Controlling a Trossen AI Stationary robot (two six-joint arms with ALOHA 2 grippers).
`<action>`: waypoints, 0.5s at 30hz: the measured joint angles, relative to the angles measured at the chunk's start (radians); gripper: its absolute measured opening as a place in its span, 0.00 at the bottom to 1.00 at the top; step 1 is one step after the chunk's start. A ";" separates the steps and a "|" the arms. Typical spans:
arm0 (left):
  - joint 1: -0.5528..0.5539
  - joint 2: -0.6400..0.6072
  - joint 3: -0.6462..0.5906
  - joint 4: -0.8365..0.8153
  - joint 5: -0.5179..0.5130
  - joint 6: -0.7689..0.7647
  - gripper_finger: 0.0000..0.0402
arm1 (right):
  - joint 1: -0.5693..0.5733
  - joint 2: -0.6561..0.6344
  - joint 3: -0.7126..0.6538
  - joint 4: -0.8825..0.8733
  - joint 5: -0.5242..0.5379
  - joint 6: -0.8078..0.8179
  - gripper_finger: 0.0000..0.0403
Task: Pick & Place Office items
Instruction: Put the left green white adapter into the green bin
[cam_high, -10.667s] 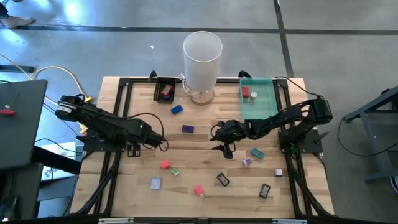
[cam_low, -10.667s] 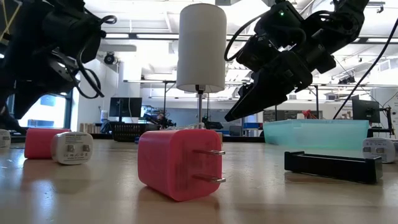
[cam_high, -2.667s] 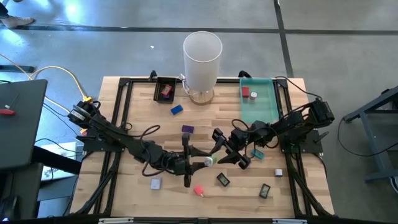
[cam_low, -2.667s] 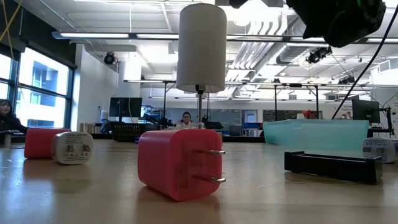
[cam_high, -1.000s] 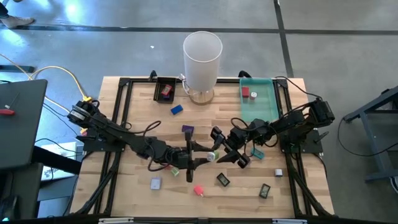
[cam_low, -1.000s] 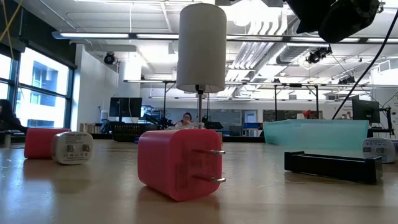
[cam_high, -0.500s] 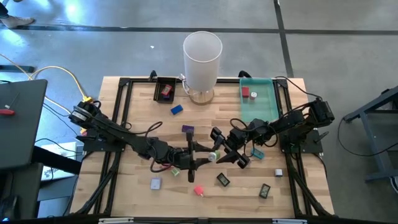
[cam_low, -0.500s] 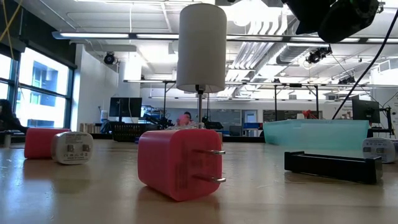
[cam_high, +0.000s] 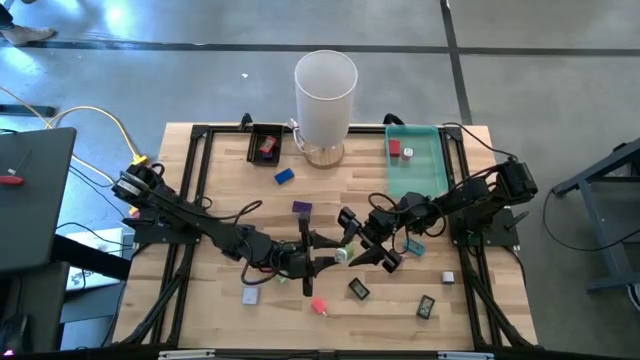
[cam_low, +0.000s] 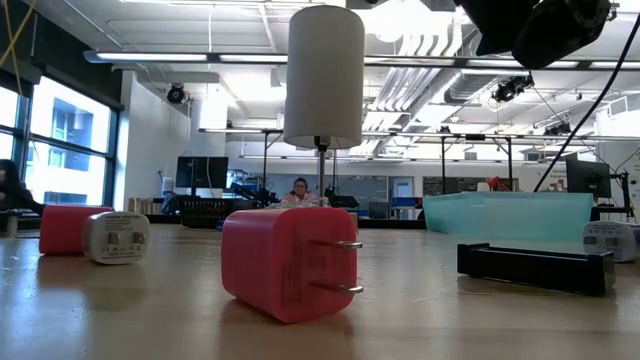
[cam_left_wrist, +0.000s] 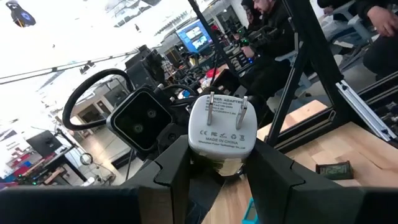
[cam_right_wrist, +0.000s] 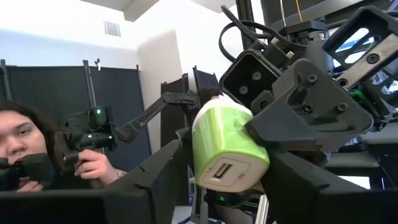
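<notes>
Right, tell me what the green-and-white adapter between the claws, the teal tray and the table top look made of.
Adapter: likely hard plastic, matte white face with printed text, two shiny metal prongs; its other side is glossy lime green.
Teal tray: seems thin translucent plastic, since light passes through its walls.
Table top: looks like pale wood, with plank lines and grain showing.

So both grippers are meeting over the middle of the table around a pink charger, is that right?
Not pink. The charger between the left gripper and the right gripper is green and white, as the right wrist view shows. They do meet over the middle of the table.
</notes>
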 joint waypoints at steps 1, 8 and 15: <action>0.000 0.000 0.000 -0.001 0.000 -0.007 0.30 | 0.000 0.000 0.000 0.000 -0.001 -0.009 0.52; 0.000 -0.001 0.000 -0.024 0.001 -0.023 0.30 | 0.000 0.000 0.000 0.002 -0.001 -0.007 0.55; 0.000 -0.001 0.000 -0.043 0.004 0.001 0.30 | -0.027 0.000 0.000 0.010 -0.052 0.113 0.53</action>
